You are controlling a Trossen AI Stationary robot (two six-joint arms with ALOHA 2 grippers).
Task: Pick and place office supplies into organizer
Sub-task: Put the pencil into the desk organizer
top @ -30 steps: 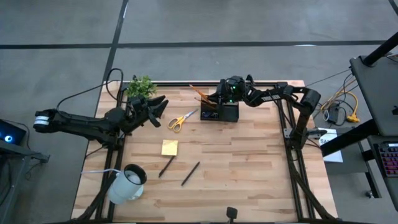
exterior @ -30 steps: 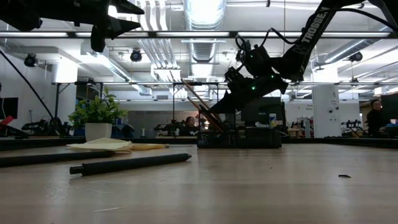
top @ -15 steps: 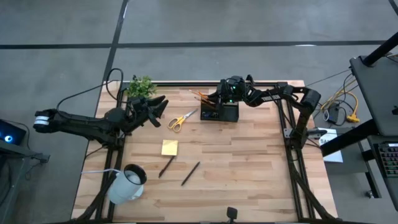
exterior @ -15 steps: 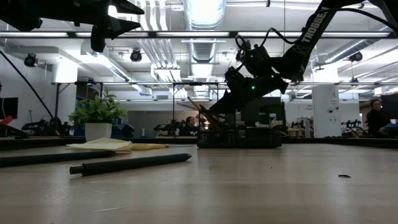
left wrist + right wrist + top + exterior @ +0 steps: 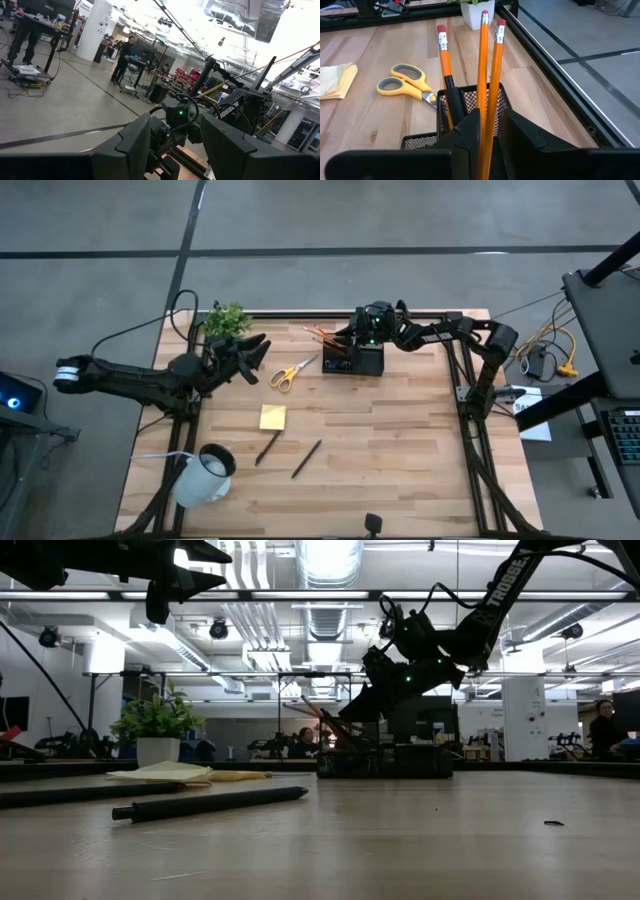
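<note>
The black mesh organizer [image 5: 352, 358] stands at the table's far middle. Three orange pencils [image 5: 483, 65] and a dark pen [image 5: 452, 100] stick up out of it, leaning on its rim. My right gripper [image 5: 492, 135] is open just above the organizer, and two pencil shafts pass between its fingers. The yellow-handled scissors [image 5: 293, 370], the yellow sticky-note pad [image 5: 272, 417] and two dark pens [image 5: 267, 447] [image 5: 306, 459] lie flat on the table. My left gripper [image 5: 255, 350] hangs open above the table's left, beside the plant. My right gripper has its fingers [image 5: 467, 132] on either side of two pencil shafts [image 5: 487, 115], slanting down from the table's right. I cannot tell whether a finger touches them. The pencils stand with their lower ends in the organizer and their eraser ends up.
A small green plant [image 5: 227, 317] in a white pot stands at the far left. A white mug [image 5: 205, 473] lies near the left front corner. The table's right half in front of the organizer is bare wood.
My right gripper has opened over the organizer and let go of a pencil. The pencil's free end has sunk from a steep slant to a lower lean toward the table's left, its lower end staying in the organizer.
</note>
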